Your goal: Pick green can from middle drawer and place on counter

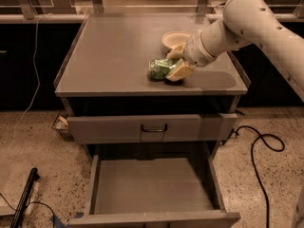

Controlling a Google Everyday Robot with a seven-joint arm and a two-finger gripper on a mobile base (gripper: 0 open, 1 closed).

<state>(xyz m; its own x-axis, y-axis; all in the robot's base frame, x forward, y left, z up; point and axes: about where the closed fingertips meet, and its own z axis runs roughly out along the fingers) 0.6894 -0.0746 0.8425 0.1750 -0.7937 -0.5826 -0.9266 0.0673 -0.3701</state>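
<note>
Nearest, at 6 o'clock of the view: the middle drawer (152,186), standing wide open, flat grey floor and low side walls in plain sight. At 8 o'clock of it, on the speckled floor (33,146), a black bar-like object (24,202). At 3 o'clock, a black cable (260,144) looping across the same floor.

Just beyond, toward 12 o'clock: the upper drawer (109,128), front facing the camera, with a dark bar handle (153,128) at mid-front. At 9 o'clock of that front, a small wire-frame object (60,124) and a white cord (29,96) hanging down the cabinet's left side.

Farther back: the counter (114,46), grey and flat with a low raised rim. Near its front edge, at about 4 o'clock from its middle, the green can (158,69), low against the surface with a dark shadow beneath; resting or just above, cannot tell. Clamped on the can from its 3 o'clock side: the gripper (169,66), one tan finger (176,51) at the can's 12 o'clock, the other at its 6 o'clock. Behind the gripper, toward 2 o'clock, the white arm (237,23), leading off the right edge.

Farthest, at 1 o'clock of the can and just past the far finger: a pale bowl (173,38), upright on the counter, apart from the can.
</note>
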